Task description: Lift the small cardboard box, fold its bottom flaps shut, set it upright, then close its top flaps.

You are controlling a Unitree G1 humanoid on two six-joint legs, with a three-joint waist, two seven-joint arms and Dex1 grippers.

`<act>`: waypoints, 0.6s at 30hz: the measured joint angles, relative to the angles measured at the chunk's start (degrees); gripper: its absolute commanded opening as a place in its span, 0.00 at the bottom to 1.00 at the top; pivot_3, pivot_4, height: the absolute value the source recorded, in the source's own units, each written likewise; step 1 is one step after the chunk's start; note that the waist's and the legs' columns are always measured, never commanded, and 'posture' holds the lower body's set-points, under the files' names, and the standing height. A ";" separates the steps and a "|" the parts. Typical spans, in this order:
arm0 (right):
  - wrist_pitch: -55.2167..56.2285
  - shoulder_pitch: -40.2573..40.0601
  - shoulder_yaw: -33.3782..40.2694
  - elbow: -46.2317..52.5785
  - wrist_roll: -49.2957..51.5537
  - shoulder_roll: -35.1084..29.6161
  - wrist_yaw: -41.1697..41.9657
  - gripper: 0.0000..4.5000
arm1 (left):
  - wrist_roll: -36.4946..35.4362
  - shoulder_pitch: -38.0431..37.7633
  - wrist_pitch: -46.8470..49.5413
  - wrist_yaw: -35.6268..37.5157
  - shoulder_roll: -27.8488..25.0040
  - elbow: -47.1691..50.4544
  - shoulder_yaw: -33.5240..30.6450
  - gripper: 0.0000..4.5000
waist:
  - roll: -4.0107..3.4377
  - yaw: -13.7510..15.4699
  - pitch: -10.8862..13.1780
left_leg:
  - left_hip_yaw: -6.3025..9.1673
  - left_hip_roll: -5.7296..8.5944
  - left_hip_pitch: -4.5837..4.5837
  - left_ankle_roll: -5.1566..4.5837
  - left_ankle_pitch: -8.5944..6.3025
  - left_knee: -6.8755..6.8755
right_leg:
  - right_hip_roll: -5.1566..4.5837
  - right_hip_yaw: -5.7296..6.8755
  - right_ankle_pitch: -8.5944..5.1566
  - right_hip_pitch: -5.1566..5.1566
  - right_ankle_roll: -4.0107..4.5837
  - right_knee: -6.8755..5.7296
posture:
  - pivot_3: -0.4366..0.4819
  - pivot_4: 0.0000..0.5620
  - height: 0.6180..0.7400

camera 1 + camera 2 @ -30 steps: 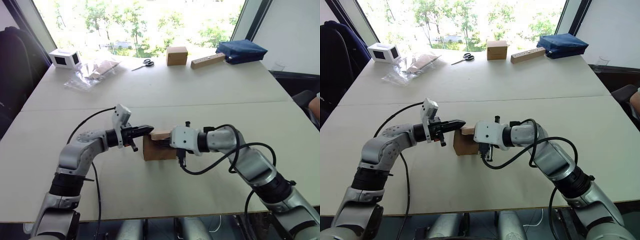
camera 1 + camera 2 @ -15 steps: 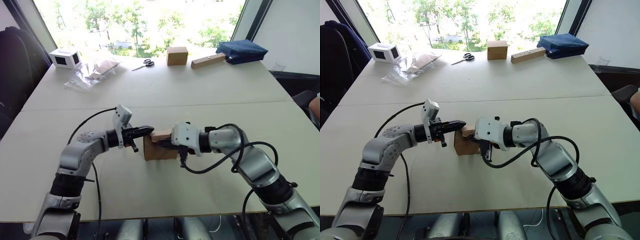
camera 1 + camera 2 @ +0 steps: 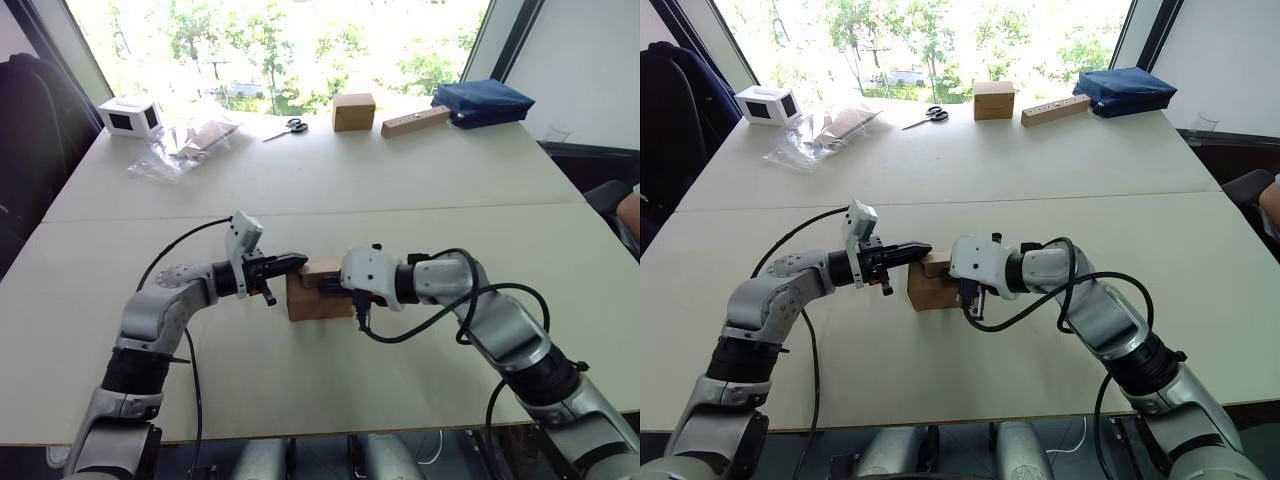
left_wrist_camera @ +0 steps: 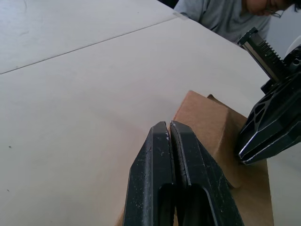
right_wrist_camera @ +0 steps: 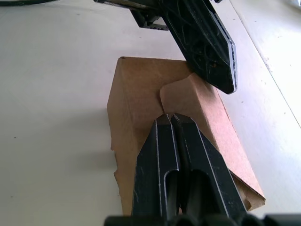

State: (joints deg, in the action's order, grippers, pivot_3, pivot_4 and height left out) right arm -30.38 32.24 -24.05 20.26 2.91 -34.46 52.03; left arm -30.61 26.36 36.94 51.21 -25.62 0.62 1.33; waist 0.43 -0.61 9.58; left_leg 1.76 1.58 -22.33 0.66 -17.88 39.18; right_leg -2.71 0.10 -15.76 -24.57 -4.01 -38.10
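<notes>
From your head views, the box point(image 3: 318, 298) sits on the table point(image 3: 400, 190) well back from the front edge, about midway between the left and right edges. Your left gripper point(image 3: 296, 261) reaches in from the left over the box's top; your right gripper point(image 3: 325, 285) comes in from the right, low against the top. Along the far edge lie scissors point(image 3: 291, 126), another cube point(image 3: 353, 110), a wooden block point(image 3: 415, 121) and a blue bag point(image 3: 482, 102).

From your left wrist, the fingers point(image 4: 160, 174) are pressed together, holding nothing, their tips above the box top.

From your right wrist, the fingers point(image 5: 164, 160) are also closed and empty, tips touching the tongue flap point(image 5: 181, 96) lying on the box top.
</notes>
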 measured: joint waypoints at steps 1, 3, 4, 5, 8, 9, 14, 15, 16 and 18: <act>0.55 0.12 -0.12 -0.53 -0.56 0.15 -0.08 0.00 | -0.03 -0.15 -0.22 0.04 0.03 -0.03 -0.03 0.02 | 0.00 0.01 0.00 | 0.00 0.00 0.00 0.00 0.00 0.00 | 0.00 0.00 0.00 0.00 0.00 0.00 | 0.48 0.27 1.00; 0.94 0.32 -0.22 -0.99 -1.08 0.37 -0.15 0.00 | -0.08 -0.18 -0.21 -0.03 0.06 -0.02 -0.06 0.02 | 0.00 0.01 0.00 | 0.00 0.00 0.00 0.00 0.00 0.00 | 0.00 0.00 0.00 0.00 0.00 0.00 | 0.48 0.27 1.00; 1.07 0.41 -0.24 -1.34 -1.51 0.60 -0.21 0.00 | -0.14 -0.18 -0.11 -0.13 0.10 0.02 -0.08 0.02 | 0.00 0.01 0.00 | 0.00 0.00 0.00 0.00 0.00 0.00 | 0.00 0.00 0.00 0.00 0.00 0.00 | 0.48 0.27 1.00; 1.10 0.43 -0.24 -1.59 -1.75 0.79 -0.42 0.00 | -0.20 -0.18 0.07 -0.25 0.16 0.16 -0.09 0.02 | 0.00 0.03 0.00 | 0.00 0.00 0.00 0.00 0.00 0.00 | 0.00 0.00 0.00 0.01 0.00 0.00 | 0.48 0.27 1.00; 1.11 0.43 -0.24 -1.79 -2.22 1.15 -0.59 0.00 | -0.52 -0.18 0.98 -0.66 0.30 0.79 -0.10 0.02 | 0.00 0.04 0.00 | 0.00 0.00 0.00 0.00 0.00 0.00 | 0.00 0.00 0.00 0.01 0.00 0.00 | 0.48 0.27 1.00; 1.11 0.43 -0.24 -1.83 -2.29 1.26 -0.58 0.00 | -0.59 -0.19 1.32 -0.76 0.39 0.98 -0.08 0.02 | 0.00 0.04 0.00 | 0.00 0.00 0.00 0.00 0.00 0.00 | 0.00 0.00 0.00 0.01 0.00 0.00 | 0.48 0.27 1.00; 1.11 0.44 -0.23 -1.83 -2.68 1.43 -0.56 0.00 | -1.44 -0.15 3.23 -1.27 0.47 3.18 0.01 0.02 | 0.00 0.00 0.00 | 0.00 0.00 0.00 0.00 0.00 0.00 | 0.00 0.00 0.00 0.01 0.00 0.00 | 0.48 0.27 1.00; 1.08 0.44 -0.23 -1.82 -2.65 1.44 -0.53 0.00 | -1.45 -0.14 3.59 -1.29 0.36 3.61 0.04 0.02 | 0.00 0.00 0.00 | 0.00 0.00 0.00 0.00 0.00 0.00 | 0.00 0.00 0.00 0.00 0.00 0.00 | 0.48 0.27 1.00; 0.87 0.43 -0.16 -1.73 -2.56 1.45 -0.38 0.00 | -1.40 -0.12 3.87 -1.22 -0.06 4.38 0.24 0.02 | 0.00 -0.01 0.00 | 0.00 0.00 0.00 0.00 0.00 0.00 | 0.00 0.00 0.00 0.01 0.00 0.00 | 0.48 0.27 1.00; 0.40 0.40 0.21 -1.25 -1.89 1.43 0.12 0.00 | -1.01 0.22 4.00 -1.05 -1.27 5.40 0.76 0.02 | 0.00 -0.01 0.00 | 0.00 0.00 0.00 0.00 0.00 0.00 | 0.00 0.00 0.00 0.01 0.00 0.00 | 0.48 0.27 1.00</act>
State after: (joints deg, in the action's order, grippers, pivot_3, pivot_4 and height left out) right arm -29.97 32.64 -23.84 19.01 1.02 -33.02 52.14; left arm -31.62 26.58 40.94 50.16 -26.89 6.02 2.09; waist 0.42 -0.62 9.58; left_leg 1.77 1.58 -22.33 0.66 -17.89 39.17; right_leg -2.71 0.10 -15.76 -24.57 -4.01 -38.10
